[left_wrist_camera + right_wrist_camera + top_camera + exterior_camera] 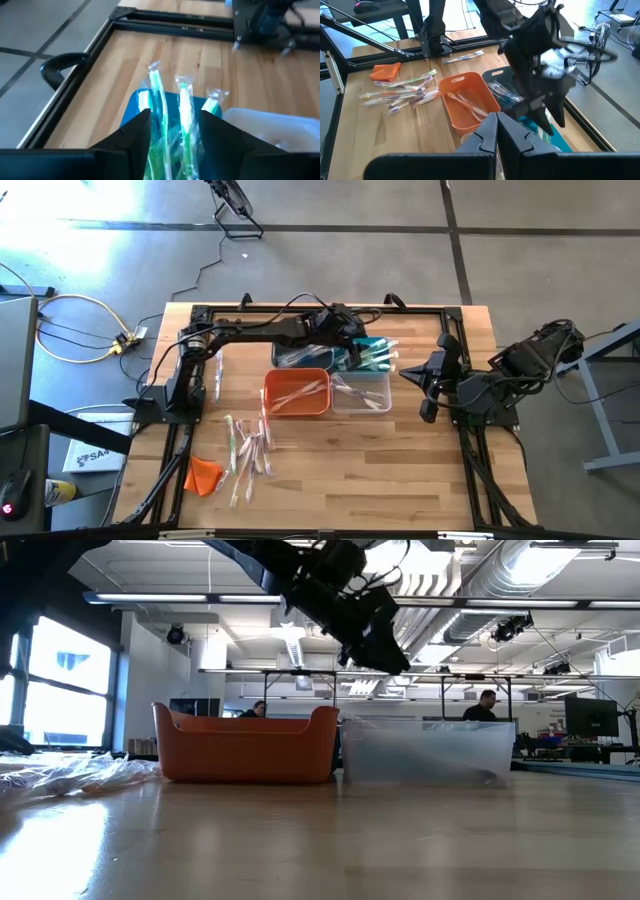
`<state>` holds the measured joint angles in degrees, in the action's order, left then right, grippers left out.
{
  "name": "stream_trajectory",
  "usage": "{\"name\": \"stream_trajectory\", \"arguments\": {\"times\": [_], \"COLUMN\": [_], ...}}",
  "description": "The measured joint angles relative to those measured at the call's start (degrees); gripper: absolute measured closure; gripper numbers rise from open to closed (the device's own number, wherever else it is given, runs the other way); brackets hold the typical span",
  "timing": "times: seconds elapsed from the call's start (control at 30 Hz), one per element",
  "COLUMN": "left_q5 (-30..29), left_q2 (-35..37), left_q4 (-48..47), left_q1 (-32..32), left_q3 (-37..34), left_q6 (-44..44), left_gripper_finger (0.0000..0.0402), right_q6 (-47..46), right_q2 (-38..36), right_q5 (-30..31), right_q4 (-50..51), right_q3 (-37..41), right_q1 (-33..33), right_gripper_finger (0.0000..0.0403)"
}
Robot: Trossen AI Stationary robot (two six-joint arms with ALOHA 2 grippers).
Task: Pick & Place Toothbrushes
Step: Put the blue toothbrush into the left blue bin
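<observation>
Pale wooden table (400, 470), glossy orange bin (297, 391), crinkly wrapped toothbrushes (248, 448).

Left gripper (362, 350) above teal plastic bin (383, 346) holding wrapped green toothbrushes (172, 127); clear plastic bin (364, 395) and orange plastic bin (296, 392) nearer the table's front.
</observation>
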<state>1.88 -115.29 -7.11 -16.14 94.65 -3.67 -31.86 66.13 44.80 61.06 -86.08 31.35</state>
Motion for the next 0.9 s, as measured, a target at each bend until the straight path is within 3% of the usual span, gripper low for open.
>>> {"name": "stream_trajectory", "arguments": {"times": [0.13,0.4,0.6,0.9], "left_q5": [-2.5,-9.2,-10.3,-11.7], "left_q2": [3.2,9.7,14.4,20.3], "left_q4": [-5.0,-24.6,-36.8,-50.9], "left_q1": [0.0,0.0,0.0,-2.2], "left_q3": [0.0,0.0,0.0,0.1], "left_q6": [1.1,8.3,18.2,18.5], "left_gripper_finger": [0.0285,0.0394,0.0393,0.0401], "right_q6": [0.1,0.1,-3.1,-4.0], "right_q2": [0.0,0.0,0.0,0.0], "right_q5": [0.0,0.0,-0.6,-1.7], "right_q4": [0.0,0.0,0.1,0.2], "right_q3": [0.0,0.0,0.0,0.0], "right_q1": [0.0,0.0,0.0,0.0], "right_gripper_finger": [0.0401,0.0401,0.0401,0.0401]}}
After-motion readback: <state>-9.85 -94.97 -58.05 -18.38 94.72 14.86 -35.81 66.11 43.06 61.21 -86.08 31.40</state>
